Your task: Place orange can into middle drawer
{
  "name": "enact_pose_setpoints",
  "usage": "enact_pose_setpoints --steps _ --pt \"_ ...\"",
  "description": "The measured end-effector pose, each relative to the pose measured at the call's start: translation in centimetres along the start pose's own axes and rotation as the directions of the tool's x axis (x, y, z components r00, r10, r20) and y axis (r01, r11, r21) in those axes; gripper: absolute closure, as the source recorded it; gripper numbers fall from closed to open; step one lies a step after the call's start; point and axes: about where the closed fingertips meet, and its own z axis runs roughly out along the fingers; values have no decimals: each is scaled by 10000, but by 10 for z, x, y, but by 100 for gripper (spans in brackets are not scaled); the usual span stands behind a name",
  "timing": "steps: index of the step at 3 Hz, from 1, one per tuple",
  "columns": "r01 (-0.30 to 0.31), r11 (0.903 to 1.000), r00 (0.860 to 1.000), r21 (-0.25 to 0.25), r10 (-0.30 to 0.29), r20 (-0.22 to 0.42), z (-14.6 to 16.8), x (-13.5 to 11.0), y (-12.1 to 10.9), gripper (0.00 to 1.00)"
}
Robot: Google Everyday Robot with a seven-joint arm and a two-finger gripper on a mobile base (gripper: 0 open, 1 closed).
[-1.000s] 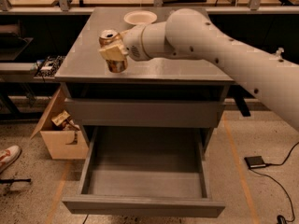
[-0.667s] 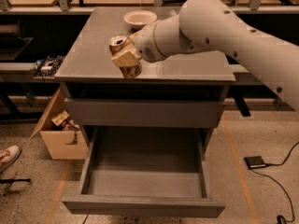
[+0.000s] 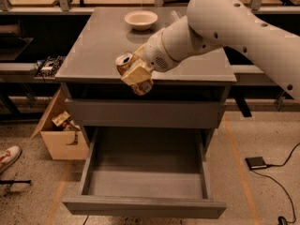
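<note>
**Can coming over the cabinet's front edge**

The jaws are clamping the can (image 3: 123,61) across its body, and the gripper (image 3: 135,75) is holding it tilted, silver top leaning up and to the left. Since the earlier frames the can has been travelling down and forward. It was over the cabinet top (image 3: 98,46), and now it is hanging at the front edge, in front of the dark gap above the upper front (image 3: 140,112). It is also tipping further over than before.

The drawer (image 3: 140,206) is standing pulled fully out below, well under the can, with its grey floor showing bare. The white arm (image 3: 220,18) is reaching in from the right across the top's back right corner.

A pale bowl (image 3: 141,19) is sitting at the back of the top. On the speckled floor, a cardboard box (image 3: 61,137) is lying left of the cabinet, a shoe (image 3: 8,156) further left, and a small black pedal (image 3: 256,162) with its cable to the right.
</note>
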Motion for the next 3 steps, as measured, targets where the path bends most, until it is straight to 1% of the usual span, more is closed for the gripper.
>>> enact_pose_setpoints --steps 1,2,3 --pt "1 10000 10000 -1 -1 0 0 0 0 100" --pt "-108 9990 9986 -423 86 -519 13 17 17 100" --pt "-142 9918 9840 -1273 -88 -1781 39 53 50 100"
